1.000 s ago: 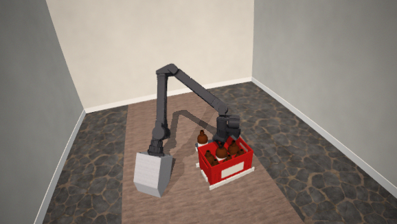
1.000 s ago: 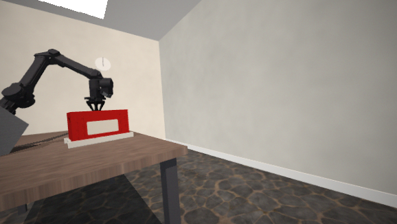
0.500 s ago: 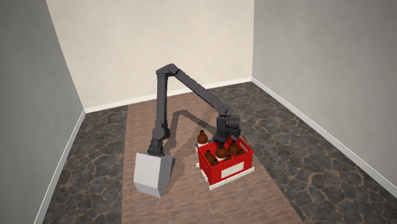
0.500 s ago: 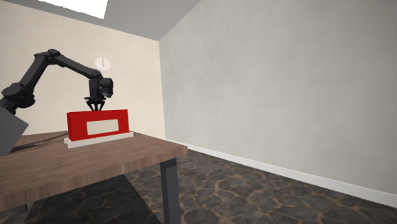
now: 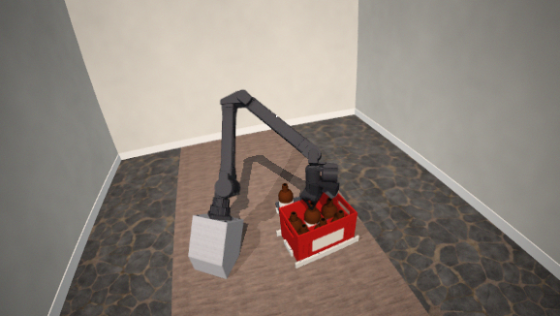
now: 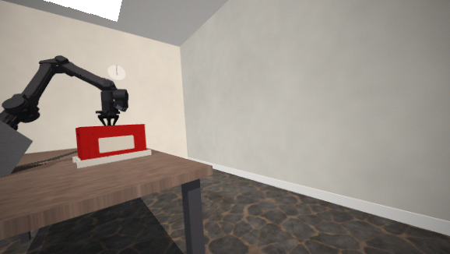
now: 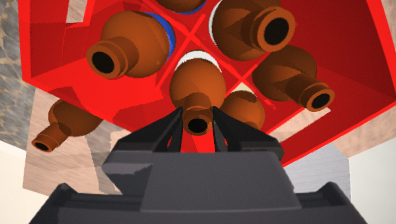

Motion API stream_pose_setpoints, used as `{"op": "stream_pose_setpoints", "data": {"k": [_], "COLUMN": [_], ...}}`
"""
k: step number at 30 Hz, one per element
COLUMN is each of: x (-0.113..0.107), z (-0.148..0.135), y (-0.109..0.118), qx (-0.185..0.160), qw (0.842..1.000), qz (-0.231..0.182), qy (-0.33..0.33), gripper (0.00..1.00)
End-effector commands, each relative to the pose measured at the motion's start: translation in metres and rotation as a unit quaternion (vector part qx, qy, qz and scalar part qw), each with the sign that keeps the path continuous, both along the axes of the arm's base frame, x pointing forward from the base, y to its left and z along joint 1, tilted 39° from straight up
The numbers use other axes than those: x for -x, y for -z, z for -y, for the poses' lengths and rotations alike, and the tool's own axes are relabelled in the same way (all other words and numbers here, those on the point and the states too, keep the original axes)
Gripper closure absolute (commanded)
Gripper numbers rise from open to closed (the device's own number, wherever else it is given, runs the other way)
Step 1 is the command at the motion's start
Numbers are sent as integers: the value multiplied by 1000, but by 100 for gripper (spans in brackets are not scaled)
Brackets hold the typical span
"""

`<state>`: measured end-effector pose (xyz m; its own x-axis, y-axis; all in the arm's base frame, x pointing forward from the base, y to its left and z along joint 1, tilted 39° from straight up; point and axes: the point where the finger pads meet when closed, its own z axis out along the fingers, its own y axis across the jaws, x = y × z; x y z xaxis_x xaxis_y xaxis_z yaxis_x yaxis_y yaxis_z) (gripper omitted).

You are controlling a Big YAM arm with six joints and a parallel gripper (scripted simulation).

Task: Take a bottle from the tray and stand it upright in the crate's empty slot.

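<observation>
The red crate (image 5: 318, 228) stands on the table and holds several brown bottles in its slots. My gripper (image 7: 197, 111) is above the crate and shut on the neck of a brown bottle (image 7: 197, 90) with a white label. That bottle hangs upright over a crate slot, its base down among the red dividers. In the top view the gripper (image 5: 316, 198) sits over the crate's middle with the held bottle (image 5: 311, 211) below it. In the exterior view the gripper (image 6: 109, 120) is just above the crate's rim (image 6: 110, 141). One more brown bottle (image 5: 285, 193) stands on the tray behind the crate.
The white tray (image 5: 324, 252) shows under and beside the crate. The same outside bottle (image 7: 65, 124) appears left of the crate in the wrist view. The arm's grey base block (image 5: 213, 243) stands to the left. The table edge (image 6: 117, 195) lies in front of the crate.
</observation>
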<state>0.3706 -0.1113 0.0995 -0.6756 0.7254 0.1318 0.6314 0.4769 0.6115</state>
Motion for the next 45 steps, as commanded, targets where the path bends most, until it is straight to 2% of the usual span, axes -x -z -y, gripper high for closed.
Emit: {"op": "stream_pose_setpoints", "data": {"k": [1,3,8,19,20,28,45], "x": [-5,-10,-5,-8,-9,-8,-12], "z": [-2,2,-4,-4,-4,-8,-7], "y": [2,-4,6,8,2,12,10], "qx": [1,6,0,1,6,0,3], "qw": [1000,1000,1000,1000,1000,1000,1000], "qz": [1,9,-2,1,8,0,5], "qy": [2,3,1,2,3,1,2], "gripper": [100,100,100,100,100,100,100]}}
